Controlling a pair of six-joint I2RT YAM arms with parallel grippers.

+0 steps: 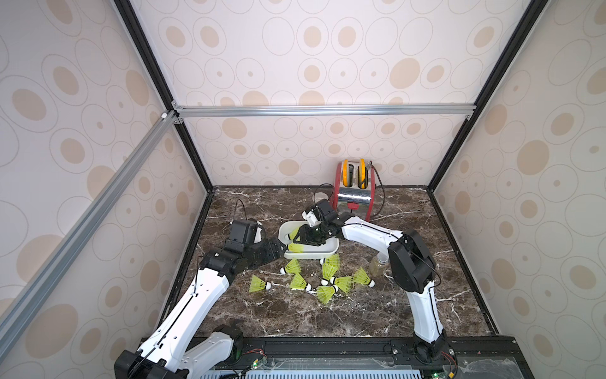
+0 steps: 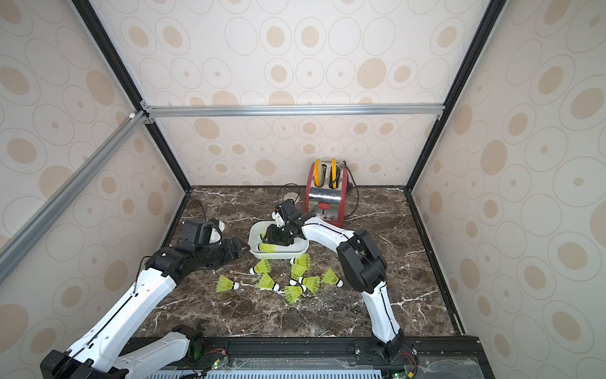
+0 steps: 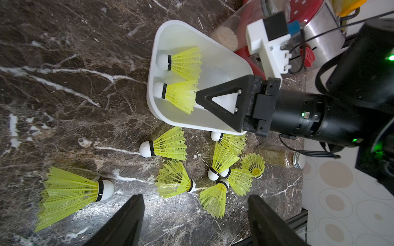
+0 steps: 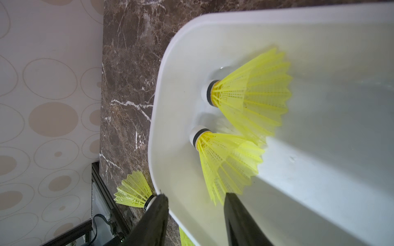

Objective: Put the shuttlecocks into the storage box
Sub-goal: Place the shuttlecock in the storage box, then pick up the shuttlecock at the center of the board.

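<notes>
A: Check: is your right end effector (image 4: pixel 195 197) free?

B: Yes. Its jaws stand parted over the storage box (image 4: pixel 157 119), gripping nothing; two shuttlecocks (image 4: pixel 230 161) lie inside. Raise it straight up so you snag neither. Eight more lie on the desk (image 3: pixel 64 64) beside the box.

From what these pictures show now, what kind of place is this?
Probably a robot test booth styled as a kitchen counter: white-and-black robot arms, silver aluminium frame bars, and a red-and-steel toaster on a brown marble-look tabletop.
</notes>
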